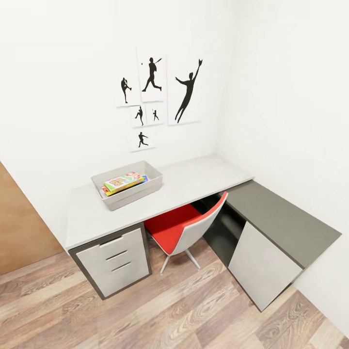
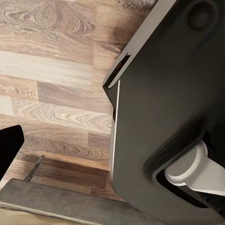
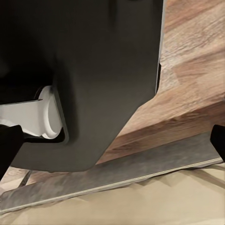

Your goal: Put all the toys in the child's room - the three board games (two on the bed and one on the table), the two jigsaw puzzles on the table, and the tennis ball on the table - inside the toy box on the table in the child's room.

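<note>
You face the table (image 1: 194,182) with games already in the toy box (image 1: 127,184); I cannot tell either hand's state, so check the bed next.

Light grey toy box (image 1: 127,190), red chair (image 1: 182,228)

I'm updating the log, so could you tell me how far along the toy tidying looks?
Done: the toy box on the table already holds colourful toys, though I cannot count them. No loose toy lies on the tabletop. In hand: nothing that I can see. Left: any games on the bed, which I cannot check from here.
</note>
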Robot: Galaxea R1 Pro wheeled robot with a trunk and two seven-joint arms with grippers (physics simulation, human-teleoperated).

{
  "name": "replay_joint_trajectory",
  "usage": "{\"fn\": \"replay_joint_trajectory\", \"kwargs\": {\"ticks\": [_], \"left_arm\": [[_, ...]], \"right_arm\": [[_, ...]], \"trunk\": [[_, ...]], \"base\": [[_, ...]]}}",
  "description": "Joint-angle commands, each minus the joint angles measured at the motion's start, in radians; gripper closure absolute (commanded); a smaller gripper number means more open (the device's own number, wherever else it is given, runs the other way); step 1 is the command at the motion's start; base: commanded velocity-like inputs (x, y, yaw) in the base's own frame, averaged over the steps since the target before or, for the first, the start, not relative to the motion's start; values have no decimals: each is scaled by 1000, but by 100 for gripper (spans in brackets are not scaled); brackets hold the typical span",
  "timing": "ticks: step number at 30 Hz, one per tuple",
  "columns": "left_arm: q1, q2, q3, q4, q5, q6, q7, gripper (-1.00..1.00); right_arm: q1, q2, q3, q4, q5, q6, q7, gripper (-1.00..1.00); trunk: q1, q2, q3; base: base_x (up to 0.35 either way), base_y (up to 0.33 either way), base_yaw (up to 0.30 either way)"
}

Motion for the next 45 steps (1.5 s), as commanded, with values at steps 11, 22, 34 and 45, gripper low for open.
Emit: {"fn": "replay_joint_trajectory", "kwargs": {"ticks": [11,22,34,45], "left_arm": [[1,1,-8,-4,9,4,3,-100],[1,1,-8,-4,9,4,3,-100],[1,1,-8,-4,10,4,3,-100],[1,1,-8,-4,9,4,3,-100]], "right_arm": [[0,-1,-5,-2,8,5,7,-100],[0,-3,-5,-3,9,5,6,-100],[0,0,-5,-3,9,5,7,-100],[0,-4,-4,-3,9,5,7,-100]], "trunk": [[1,-2,-2],[1,-2,-2],[1,-2,-2],[1,-2,-2]], "base": [[0,0,0],[0,0,0],[0,0,0],[0,0,0]]}}
